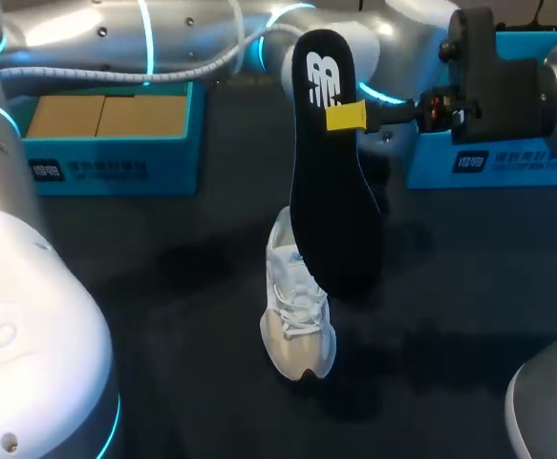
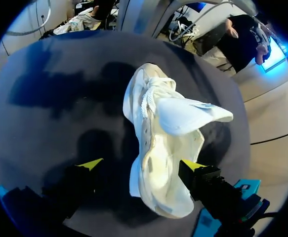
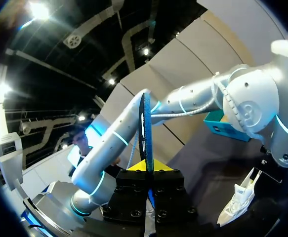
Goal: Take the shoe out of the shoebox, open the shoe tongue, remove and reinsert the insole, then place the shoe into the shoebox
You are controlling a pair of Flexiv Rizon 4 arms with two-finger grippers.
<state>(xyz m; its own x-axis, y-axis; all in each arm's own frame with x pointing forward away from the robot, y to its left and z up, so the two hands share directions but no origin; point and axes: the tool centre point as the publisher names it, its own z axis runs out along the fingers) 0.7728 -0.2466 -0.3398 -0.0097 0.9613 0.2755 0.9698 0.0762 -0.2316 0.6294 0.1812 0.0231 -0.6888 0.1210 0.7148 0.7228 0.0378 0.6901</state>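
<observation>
Your right gripper point(image 1: 345, 117) clamps black insole point(image 1: 331, 172) aloft above white shoe point(image 1: 297, 320), mid-desk, out of shoebox point(image 1: 106, 143) at desk's far left edge. Left gripper point(image 2: 141, 165) spread wide, straddling shoe, gripping nothing. Removal looks done; you've reinsertion, boxing left.

R fingers point(image 1: 345, 117) grip blk insole point(image 1: 333, 206) upright, over wht shoe point(image 1: 297, 320) on table point(image 1: 144, 287).

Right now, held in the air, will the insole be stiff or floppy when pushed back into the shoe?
Probably fairly stiff: pinched near one end by the right gripper, the insole hangs straight, without drooping. Edge-on in the right wrist view it looks thin, so it may buckle if pushed hard. The shoe lies ungripped and could slide.
</observation>
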